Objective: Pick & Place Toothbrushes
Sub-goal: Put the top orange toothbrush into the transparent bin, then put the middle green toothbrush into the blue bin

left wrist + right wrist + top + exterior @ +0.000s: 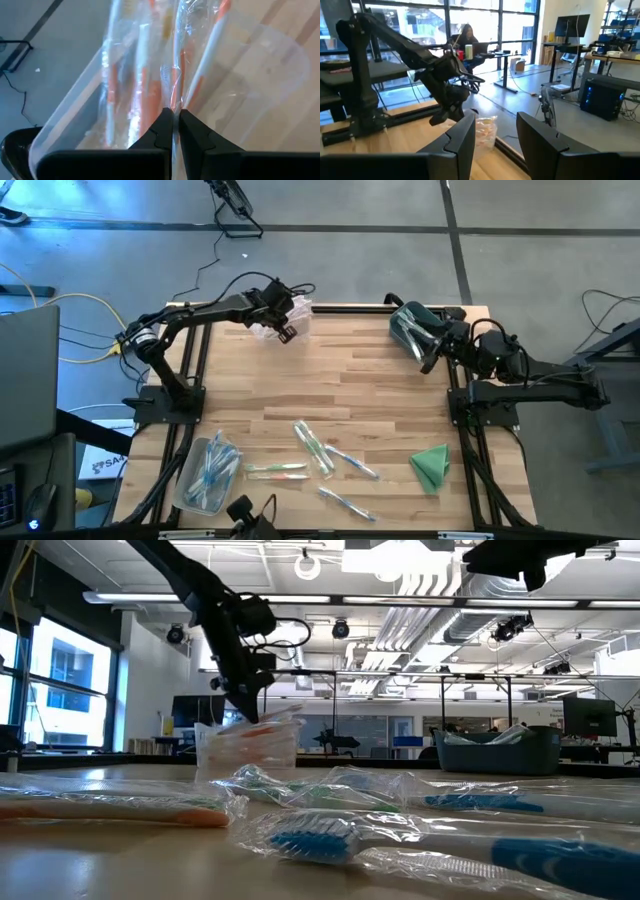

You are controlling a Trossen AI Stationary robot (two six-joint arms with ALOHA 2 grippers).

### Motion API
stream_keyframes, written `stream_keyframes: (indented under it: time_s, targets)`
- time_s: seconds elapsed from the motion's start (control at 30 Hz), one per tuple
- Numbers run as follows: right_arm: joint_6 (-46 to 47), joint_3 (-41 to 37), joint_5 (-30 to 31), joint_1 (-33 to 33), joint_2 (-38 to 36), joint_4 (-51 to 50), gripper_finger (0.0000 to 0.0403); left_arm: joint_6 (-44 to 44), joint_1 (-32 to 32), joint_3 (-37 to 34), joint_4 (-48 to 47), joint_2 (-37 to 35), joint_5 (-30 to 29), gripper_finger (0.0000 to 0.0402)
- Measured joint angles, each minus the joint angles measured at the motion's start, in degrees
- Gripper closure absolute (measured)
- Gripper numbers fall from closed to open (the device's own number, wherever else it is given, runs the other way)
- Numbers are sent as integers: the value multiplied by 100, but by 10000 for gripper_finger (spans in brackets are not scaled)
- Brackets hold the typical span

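Toothbrushes: wrapped orange-handled toothbrush [176, 75], pinched by its wrapper in the closed left gripper [176, 122] above the clear bin [283, 314] at the table's [350, 380] far left edge, seemingly for dropping among the orange-handled ones already inside. Loose toothbrushes [320, 452] lie near the front edge, unsorted. Clear front bin [207, 472]: blue-handled brushes. Dark bin [412, 328], far right: wrapped toothbrushes. Right gripper [495, 132]: half-open, empty, waiting beside it.
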Motion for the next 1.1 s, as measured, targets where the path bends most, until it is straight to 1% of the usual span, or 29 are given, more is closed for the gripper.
stream_keyframes:
  time_s: [0.23,0.33,0.47,0.7,0.77,0.97,1.1]
  targets:
    - [0,0,-1,1,0,80,266,-44,31,0,-172,0,101,391]
    - [2,0,-1,2,0,72,266,-45,30,0,-252,0,100,381]
    - [2,0,-3,2,0,69,266,-56,24,0,-243,0,96,358]
    - [2,0,-11,2,0,64,266,-341,30,0,-252,0,151,322]
    - [2,0,-21,2,0,63,266,-341,30,0,-265,0,269,308]
    - [2,0,-21,2,0,63,266,-452,30,0,-284,0,293,262]
    - [2,0,-21,2,0,61,266,-452,30,0,-285,0,293,251]
